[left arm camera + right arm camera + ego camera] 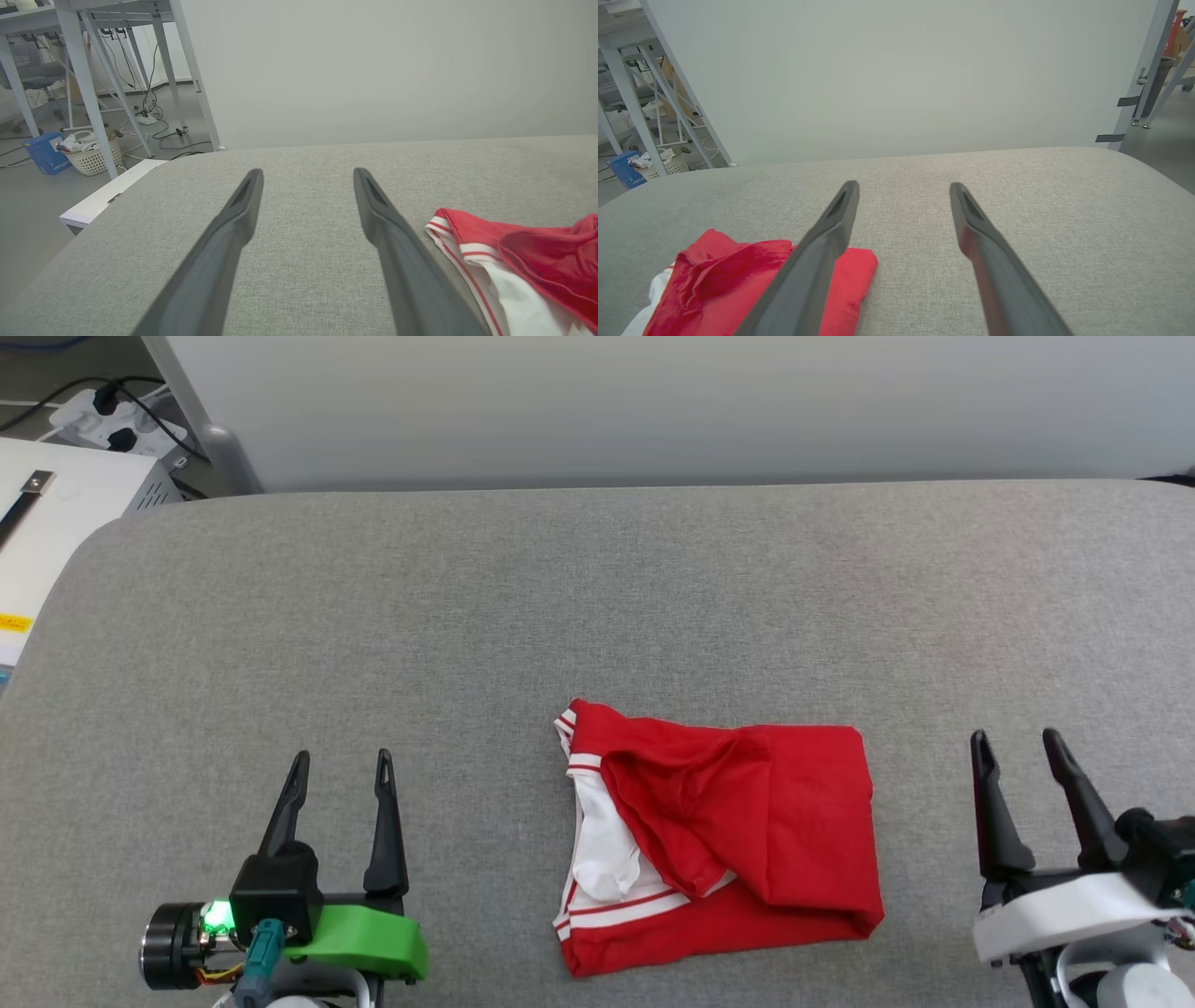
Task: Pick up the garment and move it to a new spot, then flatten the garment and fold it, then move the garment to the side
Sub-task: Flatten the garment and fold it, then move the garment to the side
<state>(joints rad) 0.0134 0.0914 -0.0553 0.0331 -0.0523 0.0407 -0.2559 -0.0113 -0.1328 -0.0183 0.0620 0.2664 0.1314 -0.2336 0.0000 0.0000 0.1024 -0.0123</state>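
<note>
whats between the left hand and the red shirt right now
Nothing. Between the left hand and the garment the grey fabric surface is bare, as the head view shows; the left wrist view agrees.

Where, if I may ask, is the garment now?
In the head view, the garment lies near the bottom, between the left pincer and right pincer.

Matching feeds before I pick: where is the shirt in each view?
Head: shirt lower centre.
Left wrist: shirt at lower right corner.
Right wrist: shirt at lower left.
Shared landmark: far edge of the grey table against the pale wall.
</note>
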